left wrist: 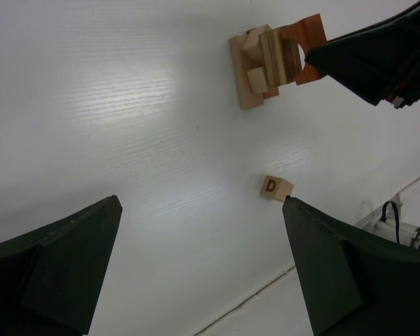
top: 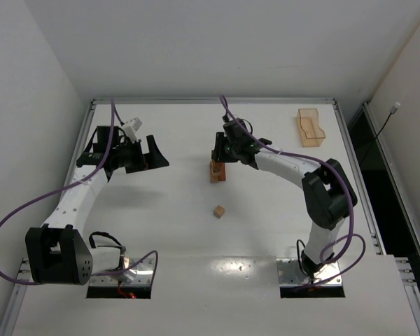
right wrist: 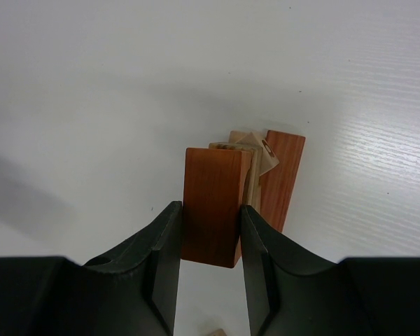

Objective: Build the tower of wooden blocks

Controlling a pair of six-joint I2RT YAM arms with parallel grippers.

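The tower (top: 217,173) is a short stack of tan and reddish-brown wood blocks at the table's middle; it also shows in the left wrist view (left wrist: 260,70) and in the right wrist view (right wrist: 283,175). My right gripper (right wrist: 210,208) is shut on a reddish-brown block (right wrist: 213,189) and holds it right over the stack; the same block shows in the left wrist view (left wrist: 306,36). I cannot tell whether the block touches the stack. A loose tan cube marked D (left wrist: 276,187) lies on the table nearer the arms (top: 218,211). My left gripper (left wrist: 201,203) is open and empty, well left of the tower (top: 154,157).
A translucent orange tray (top: 310,127) stands at the back right. The right arm (top: 322,189) reaches in from the right of the tower. The table's raised rim (top: 210,101) runs along the back and sides.
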